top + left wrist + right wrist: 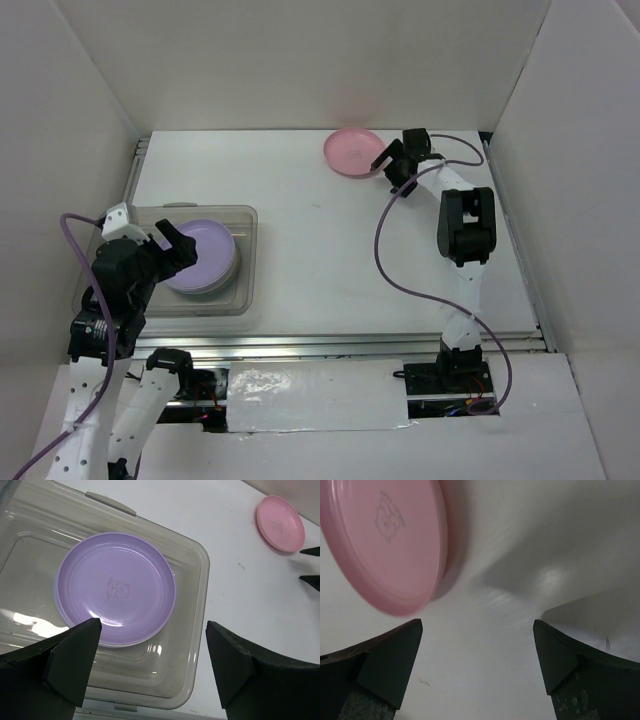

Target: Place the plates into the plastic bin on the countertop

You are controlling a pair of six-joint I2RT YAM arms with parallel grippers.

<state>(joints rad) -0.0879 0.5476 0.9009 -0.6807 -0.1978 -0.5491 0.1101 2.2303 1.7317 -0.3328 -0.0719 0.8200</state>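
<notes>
Stacking plates in the bin, with one pink plate left out on the table

Seen from above, the white countertop [330, 260] holds a clear plastic bin [245, 290] in the lower left of the frame. A purple plate [205, 255] with a small bear drawing lies flat inside it. A paler rim peeps out from under its edge, so it seems to sit on at least one other plate. How many are stacked there cannot be counted.

The only plate visible outside the bin is a pink plate [352, 152]. It lies at the top centre of the frame, against the far edge of the table and well apart from the bin. Judging by this, the task looks nearly finished, with the pink plate to be fetched and dropped in.

The left gripper [172, 240] hangs over the left part of the bin. Its jaws are spread wide and hold nothing, and the wrist view looks down between them onto the purple plate.

The right arm is stretched far across the table toward the top of the frame. The right gripper [390, 165] is just beside the pink plate's right-hand edge. Its jaws are also wide apart and empty. In its wrist view the plate sits in the upper left of the frame, ahead of the left finger and not yet between the two.
</notes>
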